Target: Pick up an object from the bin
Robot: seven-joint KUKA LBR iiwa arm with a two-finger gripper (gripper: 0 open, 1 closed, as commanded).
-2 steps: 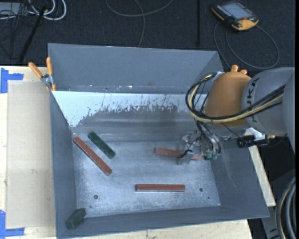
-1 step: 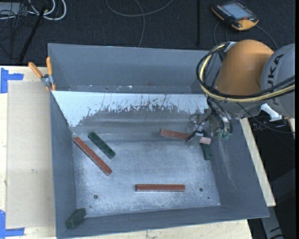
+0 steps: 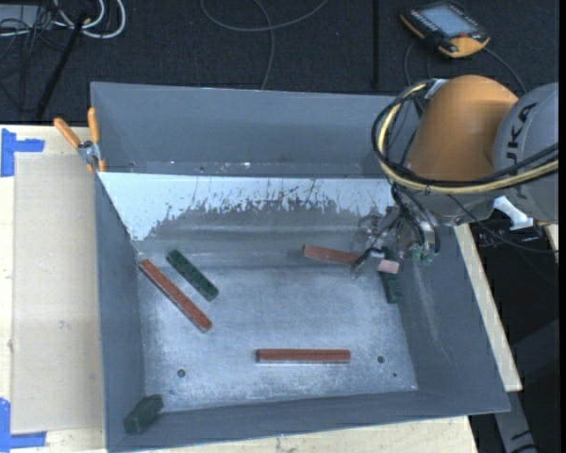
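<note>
Our gripper is low at the right side of the bin. We cannot tell if it is wide or narrow. A short red-brown bar lies just to its left, with its near end right at the gripper. The bar's long side runs left to right, a little tipped. A long red-brown bar lies well apart.
</note>
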